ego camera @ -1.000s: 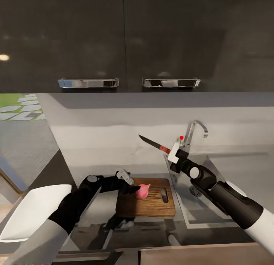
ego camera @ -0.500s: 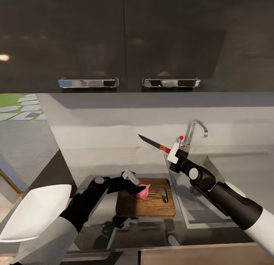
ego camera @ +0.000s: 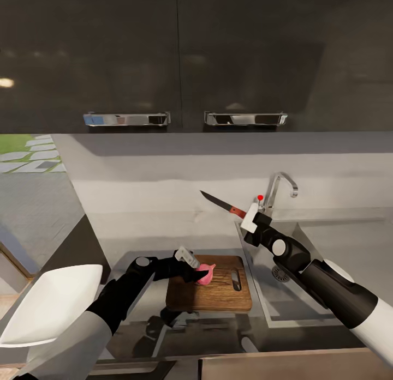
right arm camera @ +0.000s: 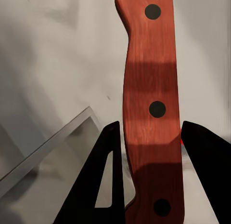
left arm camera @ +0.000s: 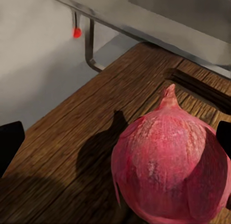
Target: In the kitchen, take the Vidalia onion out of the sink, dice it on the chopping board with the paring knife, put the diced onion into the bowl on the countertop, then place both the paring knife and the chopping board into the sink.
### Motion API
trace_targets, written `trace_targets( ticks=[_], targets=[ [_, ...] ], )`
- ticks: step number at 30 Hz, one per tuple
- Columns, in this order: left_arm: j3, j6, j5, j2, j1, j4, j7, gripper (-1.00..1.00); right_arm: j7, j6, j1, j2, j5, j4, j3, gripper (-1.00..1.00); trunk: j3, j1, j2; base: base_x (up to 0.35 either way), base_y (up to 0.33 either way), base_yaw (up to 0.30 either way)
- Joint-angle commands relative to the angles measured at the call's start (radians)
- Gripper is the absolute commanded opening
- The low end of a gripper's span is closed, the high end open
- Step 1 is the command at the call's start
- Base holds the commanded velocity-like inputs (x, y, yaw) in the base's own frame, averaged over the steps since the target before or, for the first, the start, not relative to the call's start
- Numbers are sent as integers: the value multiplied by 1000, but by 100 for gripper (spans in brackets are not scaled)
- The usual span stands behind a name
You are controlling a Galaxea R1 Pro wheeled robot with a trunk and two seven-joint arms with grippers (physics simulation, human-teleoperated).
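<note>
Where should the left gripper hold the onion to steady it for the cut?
Grip the onion low across its round belly, coming from the board's left end, where the left gripper already sits. Its pointed tip faces up, and the knife in the right gripper probably needs the top and right side free.

The light is soft and even, and the backsplash point(ego camera: 180, 184) looks bright. The dark glossy cabinets point(ego camera: 180, 53) carry faint glare spots. The onion point(left arm camera: 168, 166) throws a soft shadow on the chopping board point(left arm camera: 72, 151), and the close wrist views look slightly blurred.
</note>
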Motion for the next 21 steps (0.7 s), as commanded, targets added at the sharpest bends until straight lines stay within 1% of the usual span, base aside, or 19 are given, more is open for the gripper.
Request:
trace_targets(
  ticks=[1,11,18,21],
  targets=[
    [-1,4,-15,0,-1,9,-2,100,7,5,-2,-1,11,-2,0,-100,-2,1,-2,0,0,0],
    [-2,0,-17,-5,-1,36,-2,100,7,5,-2,-1,11,-2,-4,-100,-2,1,-2,0,0,0],
    [-5,-11,-17,-23,-1,38,-3,100,7,5,-2,-1,11,-2,-4,-100,-2,1,-2,0,0,0],
    [-5,-12,-17,-25,-1,38,-3,100,7,5,-2,-1,11,-2,-4,-100,-2,1,-2,0,0,0]
  ],
)
